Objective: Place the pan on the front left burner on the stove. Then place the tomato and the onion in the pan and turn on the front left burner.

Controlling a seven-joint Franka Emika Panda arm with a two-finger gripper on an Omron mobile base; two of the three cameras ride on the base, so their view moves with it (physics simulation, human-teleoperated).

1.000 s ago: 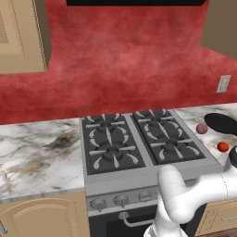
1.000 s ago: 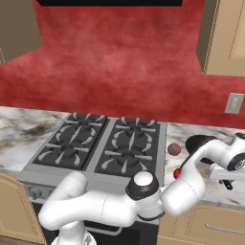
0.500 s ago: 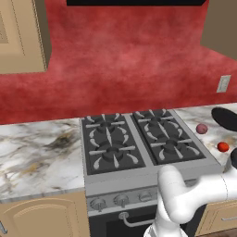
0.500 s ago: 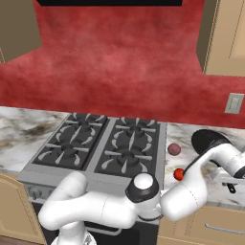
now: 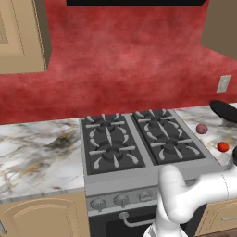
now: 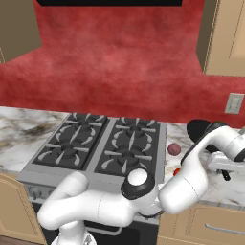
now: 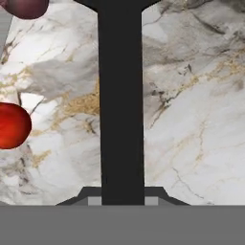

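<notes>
Gripper (image 7: 121, 201) is clamped shut on the long, thin, straight black handle (image 7: 120, 100) of the round, shallow black frying pan (image 6: 202, 130), the handle running straight up the middle of the hand view away from the dark fingertips. Against the pictures of a second ago, the pan's dark body sits a little higher at the right edge of the left base view and the white wrist has shifted in the right base view, so the lift off the marbled white-and-gold table (image 7: 191, 119) has probably begun (whether the pan has cleared the surface is hard to tell from these angles). That would put the first step, carrying the pan over to the stove, just under way. Beside the handle in the hand view lies the small glossy red-orange tomato (image 7: 12, 125), resting on the table, and farther along, near the pan's body, the dull pink-mauve round onion (image 7: 26, 6); both appear unmoved from the earlier pictures, the onion just right of the range and the tomato nearer the table's front edge. Beyond them stands the grey steel four-burner gas stove (image 5: 139, 178) with black grates, and its front left burner (image 5: 112, 156) is bare, well apart from the pan. My judgement is that the next move calls for a wide leftward swing across the right-hand burners, with the handle grip liable to let the pan droop or twist.
</notes>
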